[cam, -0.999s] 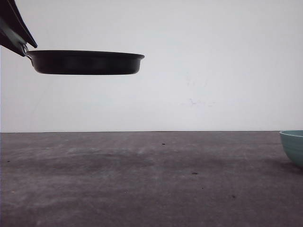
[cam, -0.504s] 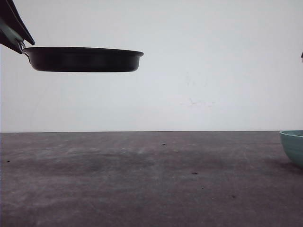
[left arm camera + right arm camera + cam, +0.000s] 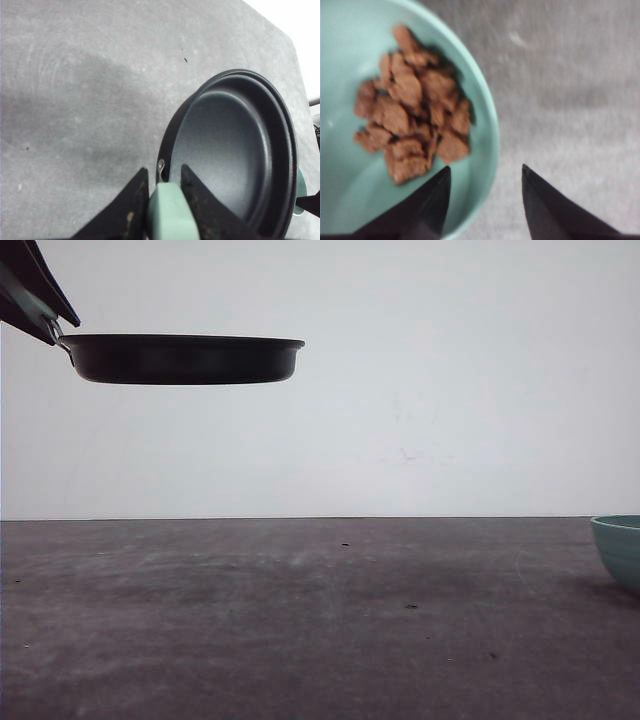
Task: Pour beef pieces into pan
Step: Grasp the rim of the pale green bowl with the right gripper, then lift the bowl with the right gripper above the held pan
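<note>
The black pan (image 3: 180, 358) hangs level, high at the left of the front view, empty inside (image 3: 230, 150). My left gripper (image 3: 164, 180) is shut on its mint-green handle (image 3: 167, 212). The beef pieces (image 3: 412, 117) lie heaped in a teal bowl (image 3: 485, 135), whose edge (image 3: 620, 545) shows at the far right of the table. My right gripper (image 3: 485, 172) is open above the bowl's rim, one finger over the inside and the other over the table outside.
The grey table (image 3: 320, 620) stretches bare between pan and bowl, with a few dark specks. A white wall (image 3: 450, 390) stands behind its far edge.
The pan has risen a little and levelled out in my left gripper. The bowl has stayed put.
</note>
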{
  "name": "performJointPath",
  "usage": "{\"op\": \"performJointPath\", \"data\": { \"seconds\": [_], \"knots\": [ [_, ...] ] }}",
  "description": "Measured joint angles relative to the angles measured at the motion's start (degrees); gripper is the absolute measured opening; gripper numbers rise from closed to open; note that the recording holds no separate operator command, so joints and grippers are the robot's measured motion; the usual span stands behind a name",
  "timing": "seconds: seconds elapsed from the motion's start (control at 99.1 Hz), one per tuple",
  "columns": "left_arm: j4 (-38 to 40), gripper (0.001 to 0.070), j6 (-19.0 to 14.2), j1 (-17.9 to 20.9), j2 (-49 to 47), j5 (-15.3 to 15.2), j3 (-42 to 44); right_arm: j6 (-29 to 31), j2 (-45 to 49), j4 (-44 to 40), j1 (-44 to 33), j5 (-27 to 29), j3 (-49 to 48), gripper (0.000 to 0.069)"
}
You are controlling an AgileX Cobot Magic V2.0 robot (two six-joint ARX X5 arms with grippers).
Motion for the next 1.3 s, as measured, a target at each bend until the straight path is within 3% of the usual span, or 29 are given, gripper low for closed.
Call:
{"op": "performJointPath", "data": {
  "seconds": [0.121, 0.252, 0.343, 0.888, 0.999, 1.18, 1.302],
  "knots": [
    [0.0, 0.0059, 0.0, 0.0, 0.0, -0.5, 0.0, 0.9, 0.0, 1.7, 0.0, -0.4, 0.0, 0.0246],
    [0.1, 0.0059, 0.0, 0.0, 0.0, -1.1, 0.0, 1.2, 0.0, 3.5, 0.0, -1.9, 0.0, 0.0115],
    [0.1, 0.0059, 0.0, 0.0, 0.0, -1.1, 0.0, 1.9, 0.0, 4.7, 0.0, -2.3, 0.0, 0.0075],
    [0.0, 0.0059, 0.0, 0.0, 0.4, -1.1, 0.0, 3.0, 5.7, 5.8, 0.0, -5.9, 0.0, 0.0045],
    [-0.1, 0.0059, 0.0, 0.0, 0.4, -1.1, 0.0, 3.4, 5.7, 7.1, -0.2, -9.1, 0.1, 0.0026],
    [-0.2, 0.0059, 0.0, 0.0, 0.5, -1.1, 0.0, 4.5, 4.5, 9.9, 0.5, -18.9, 0.1, 0.0019],
    [-0.4, 0.0059, 0.0, 0.0, 1.3, -0.9, 0.0, 6.8, 0.6, 11.2, 2.4, -20.4, 0.6, 0.0019]
  ]
}}
